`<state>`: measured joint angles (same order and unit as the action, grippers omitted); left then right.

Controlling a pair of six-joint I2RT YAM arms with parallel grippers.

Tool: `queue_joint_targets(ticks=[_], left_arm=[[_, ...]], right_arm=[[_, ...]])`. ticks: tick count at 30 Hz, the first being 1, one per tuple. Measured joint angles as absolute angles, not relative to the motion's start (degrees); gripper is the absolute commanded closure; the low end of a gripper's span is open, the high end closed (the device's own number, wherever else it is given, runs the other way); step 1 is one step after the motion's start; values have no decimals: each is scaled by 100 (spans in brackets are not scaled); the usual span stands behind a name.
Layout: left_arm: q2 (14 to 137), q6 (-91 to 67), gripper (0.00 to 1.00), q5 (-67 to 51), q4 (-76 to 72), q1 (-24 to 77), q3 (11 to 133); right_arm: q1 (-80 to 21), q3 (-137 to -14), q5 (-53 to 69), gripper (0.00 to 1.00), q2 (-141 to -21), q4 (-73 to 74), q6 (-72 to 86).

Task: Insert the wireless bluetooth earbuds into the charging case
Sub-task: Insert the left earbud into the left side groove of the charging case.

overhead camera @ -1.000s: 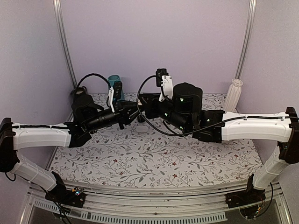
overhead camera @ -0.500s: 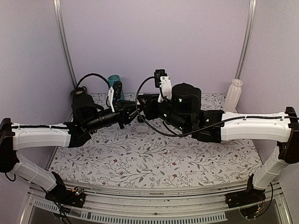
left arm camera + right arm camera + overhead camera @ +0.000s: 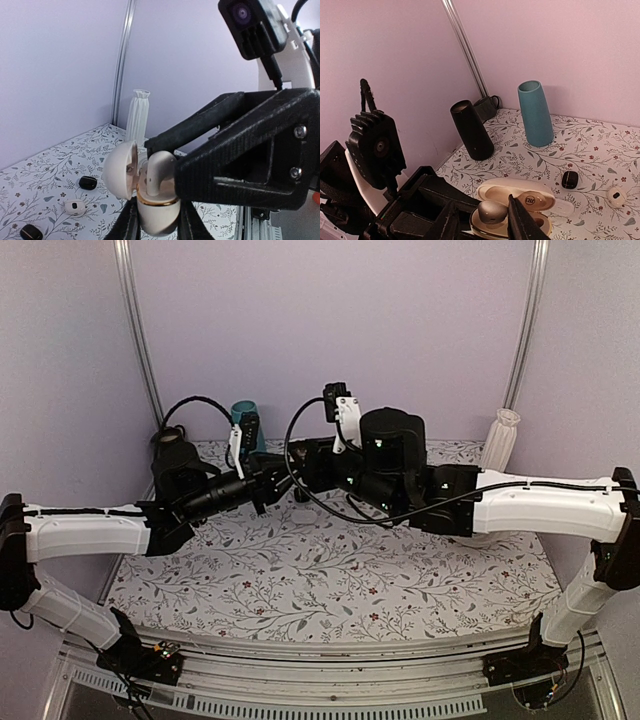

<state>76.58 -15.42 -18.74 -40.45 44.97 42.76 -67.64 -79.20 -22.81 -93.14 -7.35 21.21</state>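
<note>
My left gripper (image 3: 159,226) is shut on the white charging case (image 3: 156,214) and holds it above the table with its lid (image 3: 119,170) swung open. One white earbud (image 3: 158,171) stands in the case's gold-rimmed base. My right gripper (image 3: 482,221) meets it from the opposite side. Its black fingers (image 3: 519,222) straddle the earbud (image 3: 492,212) with a gap on one side, so the jaws are open. In the top view the two grippers (image 3: 290,472) meet at the back of the table, and the case is hidden between them.
A teal cup (image 3: 535,114) and a black cone (image 3: 472,131) stand at the back left, and a white ribbed vase (image 3: 498,443) at the back right. Small black lumps (image 3: 88,182) and white round dark-centred pieces (image 3: 75,207) lie on the floral table (image 3: 330,580).
My right gripper's jaws have widened around the earbud and its arm has shifted slightly left. The left arm and the case stay still.
</note>
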Motion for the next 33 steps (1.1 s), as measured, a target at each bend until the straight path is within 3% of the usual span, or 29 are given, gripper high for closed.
queue_joint_targets(ticks=[33], left_arm=[[7269,-1302,100,-1835,-4195,4429,3776]], right_arm=[[-6060,-8031,-1422,46,-8777,346,2469]])
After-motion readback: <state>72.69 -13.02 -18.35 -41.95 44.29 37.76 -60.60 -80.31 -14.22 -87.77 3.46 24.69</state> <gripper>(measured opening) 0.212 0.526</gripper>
